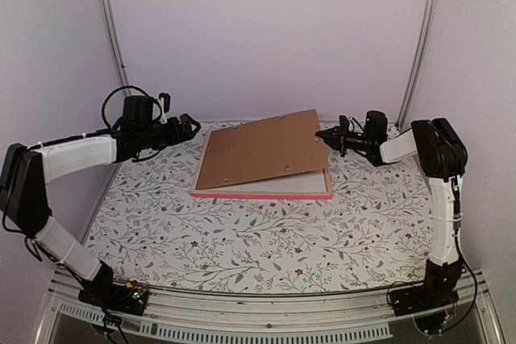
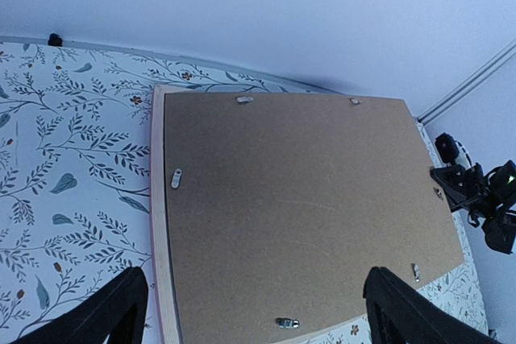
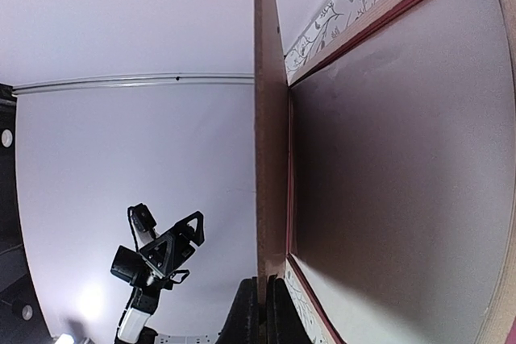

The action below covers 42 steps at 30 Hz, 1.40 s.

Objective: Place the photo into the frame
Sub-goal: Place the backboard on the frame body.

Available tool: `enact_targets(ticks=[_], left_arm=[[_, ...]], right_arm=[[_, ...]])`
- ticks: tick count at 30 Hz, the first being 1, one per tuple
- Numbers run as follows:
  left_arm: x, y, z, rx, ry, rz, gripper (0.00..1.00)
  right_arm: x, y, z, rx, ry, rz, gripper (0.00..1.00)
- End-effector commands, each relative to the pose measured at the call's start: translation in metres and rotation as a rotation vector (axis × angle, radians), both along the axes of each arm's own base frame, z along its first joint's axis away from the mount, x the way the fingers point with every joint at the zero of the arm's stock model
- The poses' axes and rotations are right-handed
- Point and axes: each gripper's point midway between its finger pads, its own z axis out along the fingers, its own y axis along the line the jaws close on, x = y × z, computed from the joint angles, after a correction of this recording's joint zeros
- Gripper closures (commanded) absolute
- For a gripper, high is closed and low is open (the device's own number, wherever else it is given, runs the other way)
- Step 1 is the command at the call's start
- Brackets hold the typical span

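My right end effector (image 1: 326,136) is clamped on the right edge of the brown backing board (image 1: 262,151), holding it tilted, I judge, to close the pink frame (image 1: 266,195) lying below it on the surface (image 1: 242,239). Opposite, my left end effector (image 1: 190,125) hangs spread apart. I cannot see the photo.

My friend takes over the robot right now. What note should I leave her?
Left claw: open, empty, beside the frame's far left corner.
Right claw: shut on the right edge of the brown backing board, holding it tilted.
Pink frame: flat on the flowery table, with the board's left edge down on it.
Photo: not in sight.
Done: photo in, I judge; back partly laid on.
Left: lower the board, let go.
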Motion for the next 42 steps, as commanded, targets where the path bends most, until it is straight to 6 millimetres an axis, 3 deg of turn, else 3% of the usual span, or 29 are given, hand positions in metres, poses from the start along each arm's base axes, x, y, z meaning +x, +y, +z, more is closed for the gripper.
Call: enact_targets(ticks=[1, 23, 42], left_arm=[[0.002, 0.004, -0.005, 0.007, -0.007, -0.002, 0.04], [0.001, 0.004, -0.015, 0.013, 0.012, -0.008, 0.04], [0.002, -0.001, -0.033, 0.001, 0.053, -0.027, 0.04]], right_arm=[[0.008, 0.000, 0.012, 0.011, -0.073, 0.013, 1.00], [0.009, 0.003, -0.010, -0.036, -0.063, 0.009, 1.00], [0.006, 0.005, -0.037, -0.119, -0.029, -0.011, 0.80]])
